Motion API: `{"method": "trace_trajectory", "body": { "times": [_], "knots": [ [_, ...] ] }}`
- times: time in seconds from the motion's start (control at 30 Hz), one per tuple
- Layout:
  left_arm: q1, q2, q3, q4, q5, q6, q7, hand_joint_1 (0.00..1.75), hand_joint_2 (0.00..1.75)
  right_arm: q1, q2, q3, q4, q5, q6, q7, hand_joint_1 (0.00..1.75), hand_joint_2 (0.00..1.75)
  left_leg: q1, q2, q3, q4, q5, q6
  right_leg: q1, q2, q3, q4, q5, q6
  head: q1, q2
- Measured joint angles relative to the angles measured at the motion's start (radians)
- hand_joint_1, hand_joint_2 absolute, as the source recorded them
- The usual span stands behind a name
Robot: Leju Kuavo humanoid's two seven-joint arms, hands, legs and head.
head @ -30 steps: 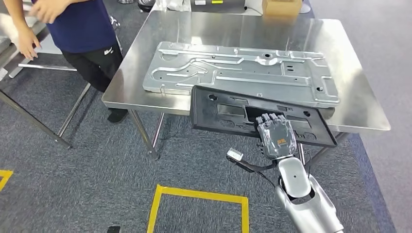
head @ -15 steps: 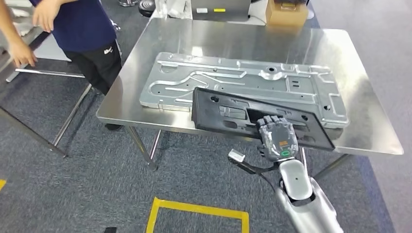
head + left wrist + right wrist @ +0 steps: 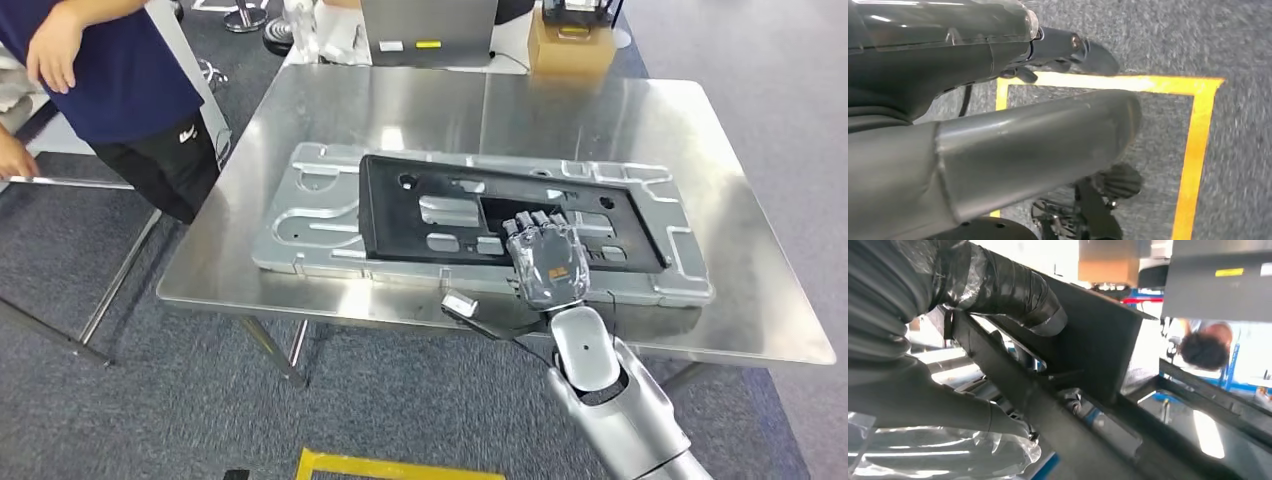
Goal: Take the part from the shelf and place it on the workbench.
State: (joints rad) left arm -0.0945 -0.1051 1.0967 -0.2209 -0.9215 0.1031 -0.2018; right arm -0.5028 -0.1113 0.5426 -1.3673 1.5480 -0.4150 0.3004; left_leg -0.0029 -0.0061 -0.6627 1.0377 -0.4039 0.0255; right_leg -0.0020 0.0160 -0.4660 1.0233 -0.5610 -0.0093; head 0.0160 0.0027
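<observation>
Part (image 3: 440,210): black flat plastic panel with cut-outs, now over the workbench (image 3: 620,120), held tilted above the silver stamped metal plate (image 3: 300,215) that sits on the steel top. Long axis runs left to right. The panel does not rest on the plate but is carried above it; its left end looks raised.

Right hand (image 3: 545,262): fingers curled over the near edge of the panel by the central opening, clamped on it. The right wrist view shows the thumb (image 3: 1013,290) pressed against the dark panel wall, so the grip reads as firm.

Left hand: hangs low beside the body over grey carpet with yellow floor tape (image 3: 1198,145). Whether its fingers are apart or together, I cannot tell.

Surroundings: a person in a dark blue shirt (image 3: 110,70) stands at the far left, well apart from the panel. A cardboard box (image 3: 570,45) sits at the far edge.

Progress, as judged: fetching from the shelf and carrying appear done. Left to do: set the panel down, let go, draw the arm clear.
</observation>
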Motion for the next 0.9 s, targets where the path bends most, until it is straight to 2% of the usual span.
{"method": "trace_trajectory", "body": {
  "times": [0.07, 0.1, 0.17, 0.23, 0.27, 0.3, 0.33, 0.4, 0.43, 0.47, 0.57, 0.63, 0.67, 0.73, 0.77, 0.8, 0.83, 0.9],
  "knots": [
    [-0.005, -0.001, 0.000, 0.000, 0.000, 0.000, 0.001, 0.00, 0.00, -0.021, 0.004, 0.010, 0.000, 0.000, 0.007, 0.001, 1.75, 1.75, 0.002, -0.002, 0.028, -0.016, -0.008, 0.010, -0.001, -0.001, 0.008, 0.015, 0.007, 0.012, 0.000, 0.000],
    [-0.007, -0.002, 0.000, 0.000, 0.000, 0.000, 0.001, 0.00, 0.00, -0.032, 0.005, 0.014, 0.000, 0.000, 0.009, 0.001, 1.75, 1.75, 0.004, -0.003, 0.044, -0.025, -0.010, 0.015, -0.002, -0.003, -0.003, 0.045, 0.009, 0.016, 0.000, 0.000],
    [-0.010, -0.004, 0.000, 0.000, 0.000, 0.002, 0.001, 0.00, 0.00, -0.051, 0.007, 0.018, 0.001, 0.000, 0.014, 0.002, 1.75, 1.75, 0.008, -0.004, 0.072, -0.035, -0.018, 0.022, -0.005, -0.006, -0.061, 0.146, -0.015, 0.023, 0.000, 0.000],
    [-0.012, -0.003, 0.001, 0.000, 0.000, 0.004, 0.000, 0.00, 0.00, -0.060, 0.008, 0.021, 0.003, 0.000, 0.022, -0.002, 1.75, 1.75, 0.009, -0.005, 0.090, -0.036, -0.033, 0.024, -0.008, -0.008, -0.141, 0.240, -0.070, 0.030, -0.001, 0.000],
    [-0.012, -0.003, 0.001, 0.000, 0.000, 0.005, 0.000, 0.00, 0.00, -0.060, 0.008, 0.022, 0.005, 0.000, 0.026, -0.007, 1.75, 1.75, 0.009, -0.007, 0.099, -0.036, -0.042, 0.024, -0.010, -0.009, -0.171, 0.258, -0.090, 0.033, -0.001, 0.000],
    [-0.012, -0.004, 0.001, 0.000, 0.000, 0.006, -0.001, 0.00, 0.00, -0.059, 0.008, 0.022, 0.007, 0.000, 0.030, -0.012, 1.75, 1.75, 0.009, -0.009, 0.109, -0.036, -0.051, 0.023, -0.011, -0.010, -0.188, 0.248, -0.089, 0.034, 0.000, 0.000],
    [-0.011, -0.004, 0.001, 0.000, 0.000, 0.006, -0.003, 0.00, 0.00, -0.058, 0.009, 0.022, 0.011, 0.000, 0.034, -0.018, 1.75, 1.75, 0.009, -0.010, 0.122, -0.036, -0.061, 0.022, -0.011, -0.011, -0.192, 0.208, -0.058, 0.033, 0.000, 0.000],
    [-0.010, -0.006, 0.002, 0.000, 0.000, 0.006, -0.005, 0.00, 0.00, -0.054, 0.009, 0.018, 0.022, 0.000, 0.038, -0.030, 1.75, 1.75, 0.008, -0.012, 0.145, -0.034, -0.080, 0.017, -0.008, -0.012, -0.177, 0.089, 0.058, 0.024, 0.000, 0.000],
    [-0.011, -0.008, 0.003, 0.000, 0.000, 0.006, -0.006, 0.00, 0.00, -0.051, 0.010, 0.013, 0.031, 0.000, 0.038, -0.036, 1.75, 1.75, 0.007, -0.013, 0.152, -0.034, -0.088, 0.012, -0.005, -0.013, -0.170, 0.043, 0.097, 0.019, 0.000, 0.000],
    [-0.012, -0.009, 0.004, 0.000, 0.000, 0.006, -0.007, 0.00, 0.00, -0.045, 0.012, 0.005, 0.042, 0.000, 0.038, -0.041, 1.75, 1.75, 0.007, -0.014, 0.155, -0.034, -0.095, 0.005, -0.001, -0.013, -0.166, 0.018, 0.122, 0.013, 0.000, 0.000],
    [-0.013, -0.009, 0.007, 0.000, 0.000, 0.006, -0.012, 0.00, 0.00, -0.025, 0.017, -0.032, 0.079, -0.001, 0.037, -0.054, 1.75, 1.75, 0.006, -0.015, 0.159, -0.022, -0.104, -0.014, 0.000, -0.015, -0.157, 0.005, 0.130, -0.006, -0.001, 0.000],
    [-0.012, -0.009, 0.008, 0.000, 0.001, 0.006, -0.015, 0.00, 0.00, -0.017, 0.019, -0.062, 0.104, -0.002, 0.034, -0.063, 1.75, 1.75, 0.008, -0.011, 0.145, 0.020, -0.132, -0.021, -0.005, -0.017, -0.145, -0.002, 0.131, -0.018, -0.001, 0.000],
    [-0.012, -0.008, 0.008, 0.000, 0.001, 0.006, -0.016, 0.00, 0.00, -0.015, 0.020, -0.074, 0.114, -0.002, 0.032, -0.067, 1.75, 1.75, 0.010, -0.007, 0.119, 0.067, -0.160, -0.025, -0.006, -0.017, -0.142, -0.005, 0.131, -0.022, -0.001, 0.000],
    [-0.012, -0.009, 0.008, 0.000, 0.001, 0.006, -0.016, 0.00, 0.00, -0.011, 0.022, -0.088, 0.131, -0.003, 0.032, -0.071, 1.75, 1.75, 0.014, -0.003, 0.048, 0.189, -0.214, -0.034, -0.006, -0.016, -0.141, -0.005, 0.127, -0.025, -0.002, 0.000],
    [-0.012, -0.009, 0.009, 0.000, 0.001, 0.006, -0.016, 0.00, 0.00, -0.006, 0.024, -0.094, 0.141, -0.004, 0.033, -0.072, 1.75, 1.75, 0.016, -0.002, 0.020, 0.230, -0.224, -0.038, -0.005, -0.015, -0.141, -0.004, 0.124, -0.025, -0.002, 0.000],
    [-0.011, -0.009, 0.009, 0.000, 0.002, 0.006, -0.016, 0.00, 0.00, 0.001, 0.025, -0.101, 0.152, -0.005, 0.035, -0.075, 1.75, 1.75, 0.016, -0.001, 0.006, 0.236, -0.213, -0.040, -0.005, -0.015, -0.139, -0.002, 0.121, -0.024, -0.002, 0.000],
    [-0.010, -0.009, 0.009, 0.000, 0.002, 0.006, -0.016, 0.00, 0.00, 0.008, 0.027, -0.109, 0.164, -0.006, 0.036, -0.078, 1.75, 1.75, 0.017, -0.001, 0.010, 0.206, -0.182, -0.040, -0.005, -0.014, -0.136, 0.000, 0.117, -0.022, -0.002, 0.000],
    [-0.010, -0.008, 0.011, 0.000, 0.003, 0.005, -0.016, 0.00, 0.00, 0.022, 0.030, -0.126, 0.192, -0.010, 0.035, -0.087, 1.75, 1.75, 0.017, 0.000, 0.053, 0.078, -0.099, -0.038, -0.006, -0.015, -0.129, 0.004, 0.109, -0.014, -0.002, 0.000]
  ]
}}
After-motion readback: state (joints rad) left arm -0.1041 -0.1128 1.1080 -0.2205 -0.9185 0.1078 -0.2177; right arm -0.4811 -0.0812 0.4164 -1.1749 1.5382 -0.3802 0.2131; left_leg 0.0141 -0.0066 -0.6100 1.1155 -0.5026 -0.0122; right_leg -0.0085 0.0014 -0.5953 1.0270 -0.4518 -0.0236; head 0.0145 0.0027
